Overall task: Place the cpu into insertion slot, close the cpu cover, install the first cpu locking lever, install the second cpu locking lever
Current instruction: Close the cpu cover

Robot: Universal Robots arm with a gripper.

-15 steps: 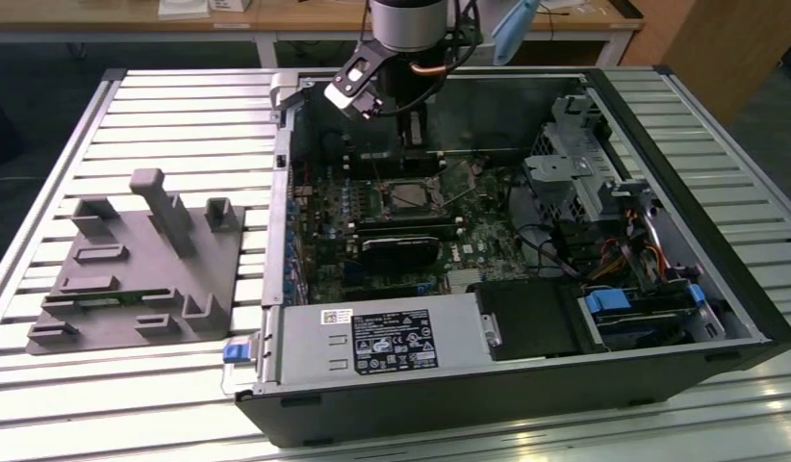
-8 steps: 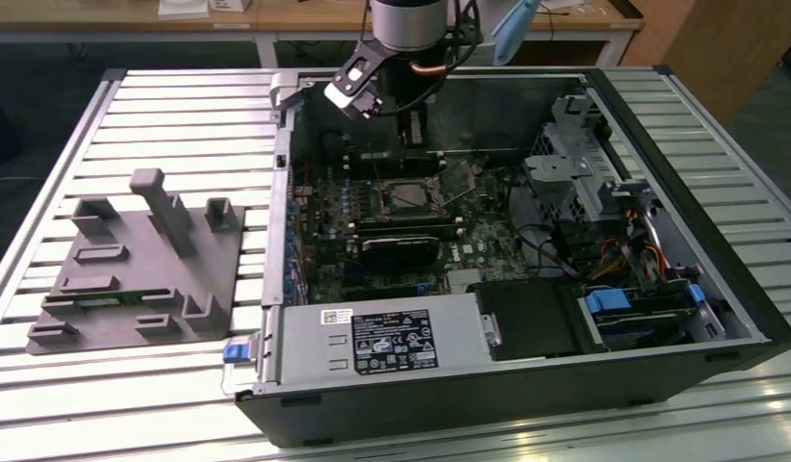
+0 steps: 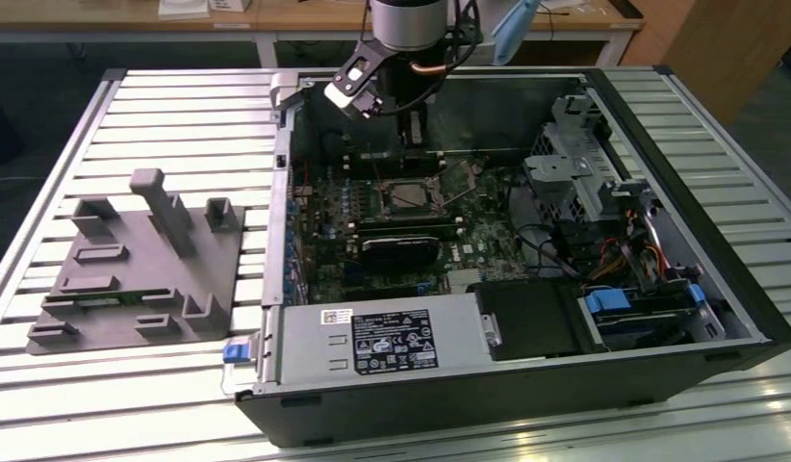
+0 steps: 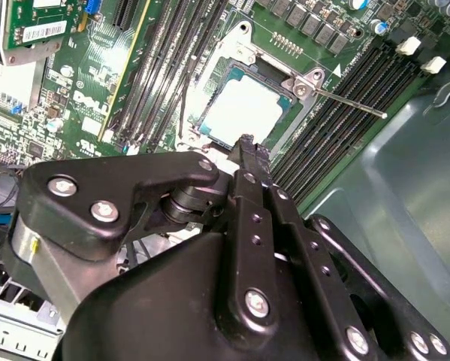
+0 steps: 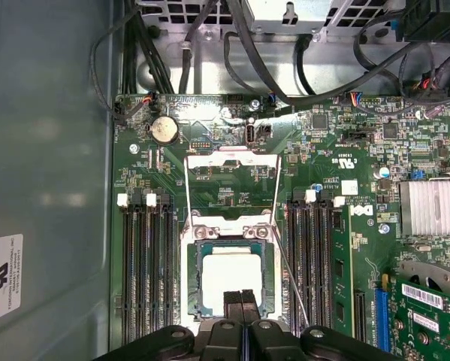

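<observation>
Even light, glare on cpu (image 5: 228, 274)

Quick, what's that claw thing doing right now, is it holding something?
Gripper: shut, fingers together, nothing seen between them, tips pointing toward the cpu lying in the insertion slot.

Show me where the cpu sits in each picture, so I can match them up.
First wrist view: the cpu is the pale square in the socket, just past the gripper tips.
Second wrist view: the pale square, again just past the tips.
Exterior view: the small square mid-board, inside the open case.
Shared landmark: the long black memory slots flanking the socket.
</observation>
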